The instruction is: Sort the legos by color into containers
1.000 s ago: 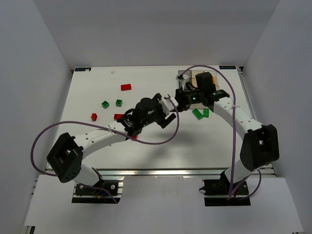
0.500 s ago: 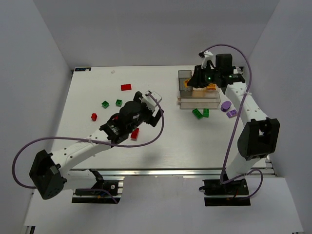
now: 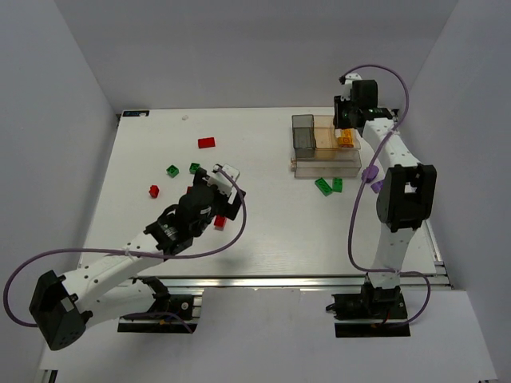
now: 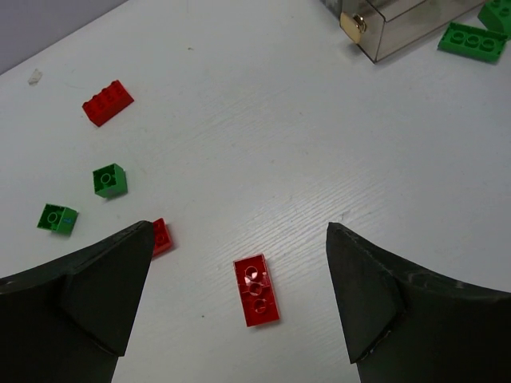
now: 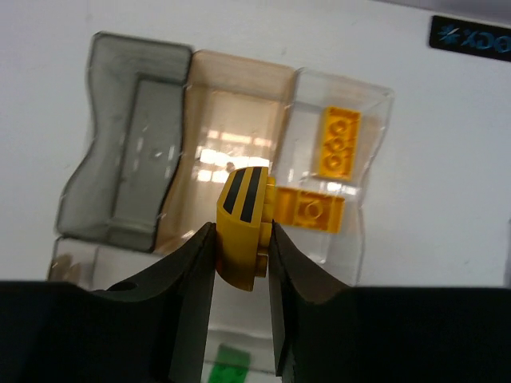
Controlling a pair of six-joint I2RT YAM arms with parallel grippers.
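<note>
Legos (image 3: 206, 143) mostly unsorted — two yellow bricks (image 5: 339, 144) lie in clear bin (image 5: 379, 159), my right pincer (image 5: 240, 233) clamps third yellow piece (image 5: 243, 199) above containers (image 3: 303, 136). My left pincer (image 4: 239, 291) gapes over red plate (image 4: 257, 290) (reds (image 4: 107, 102), greens (image 3: 327, 185), purples (image 3: 369, 172) all loose on table (image 3: 263, 231)).

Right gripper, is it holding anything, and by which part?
Yes. The right gripper pinches a yellow lego with black stripes by its two opposite sides, its striped face showing, above the containers.

Bright even light, soft shadows, glare on the containers (image 5: 231, 120), right wrist view blurred.
</note>
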